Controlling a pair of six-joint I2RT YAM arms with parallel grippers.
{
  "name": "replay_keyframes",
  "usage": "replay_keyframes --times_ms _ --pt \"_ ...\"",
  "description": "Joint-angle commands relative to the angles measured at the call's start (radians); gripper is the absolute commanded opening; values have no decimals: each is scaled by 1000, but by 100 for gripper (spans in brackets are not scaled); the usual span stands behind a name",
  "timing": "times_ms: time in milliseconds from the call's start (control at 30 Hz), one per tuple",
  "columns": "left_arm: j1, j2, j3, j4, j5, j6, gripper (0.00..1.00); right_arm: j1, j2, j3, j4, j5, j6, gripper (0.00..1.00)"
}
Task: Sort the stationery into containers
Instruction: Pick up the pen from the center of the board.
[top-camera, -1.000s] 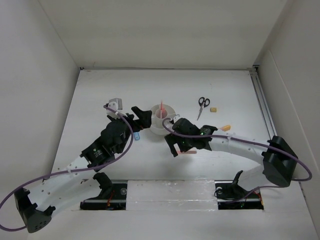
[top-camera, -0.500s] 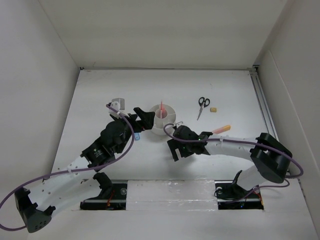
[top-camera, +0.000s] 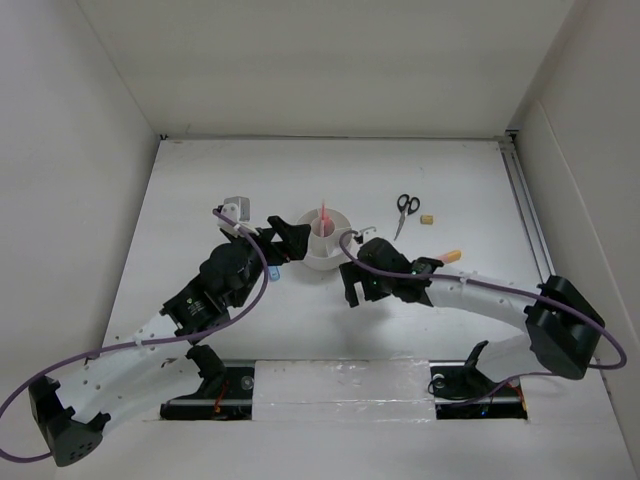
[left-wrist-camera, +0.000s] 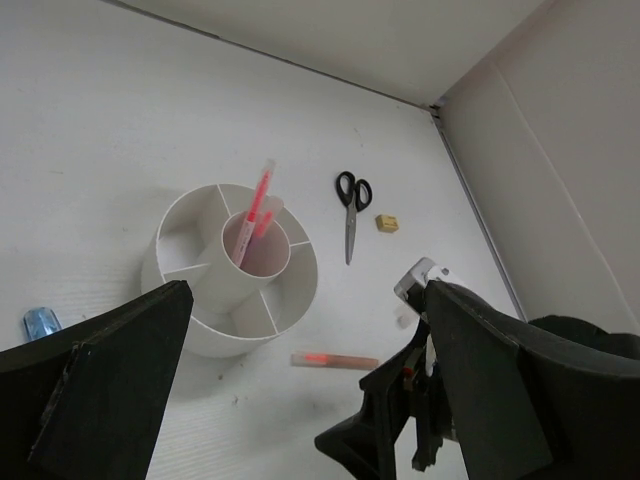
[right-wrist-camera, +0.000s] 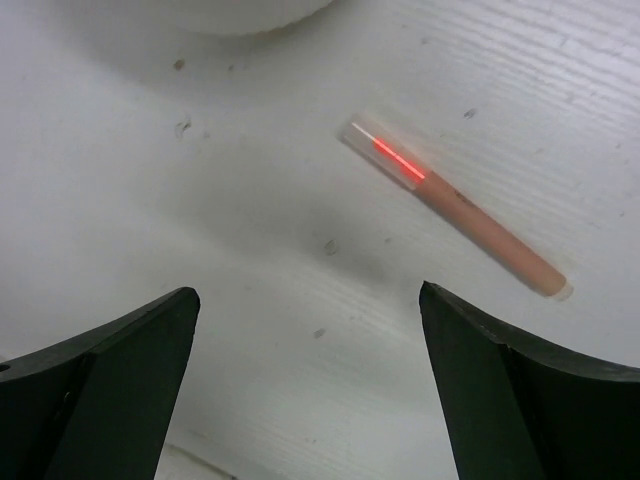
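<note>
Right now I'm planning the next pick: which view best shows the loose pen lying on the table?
Right wrist: the pen lies close, whole and sharp. Left wrist shows it small, beside the organizer; top external does not show it.

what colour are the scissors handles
Black. The scissors show best in the left wrist view.

Pink pens (left-wrist-camera: 255, 208) upright in centre cup (left-wrist-camera: 264, 266) of white organizer (left-wrist-camera: 215, 335) (scissors (left-wrist-camera: 351, 205) beyond)
</note>
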Motion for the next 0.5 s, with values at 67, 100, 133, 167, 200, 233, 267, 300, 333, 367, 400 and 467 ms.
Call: replay_keyframes --times_ms 67,100,133,167,200,233,267,300,333,367,400,467 --pt "1 -7 -10 56 14 18 100 -49 62 35 75 41 -72 98" --pt "1 -7 -10 65 26 18 100 -59 74 35 91 41 -72 98" --pt "1 -7 -10 65 35 27 100 -69 74 24 123 53 -72 99" --pt "1 -7 -20 65 36 27 100 -69 74 24 146 53 -84 99" --pt "1 -7 -20 78 45 27 100 -82 83 12 167 53 -93 99" --pt "1 -7 -20 78 45 27 100 -94 83 12 198 44 -94 99" --pt "1 -7 -20 78 45 27 100 -94 83 12 210 30 -113 99" --pt "1 -7 -20 78 45 37 100 -94 83 12 210 30 -124 99" --pt "1 -7 -20 78 45 37 100 -103 83 12 221 12 -146 99" --pt "1 -7 -20 78 45 37 100 -103 71 12 221 -11 -155 99" --pt "1 -7 -20 78 45 37 100 -103 71 12 221 -11 -155 99" --pt "1 -7 -20 78 45 37 100 -115 59 12 221 -11 -167 99"
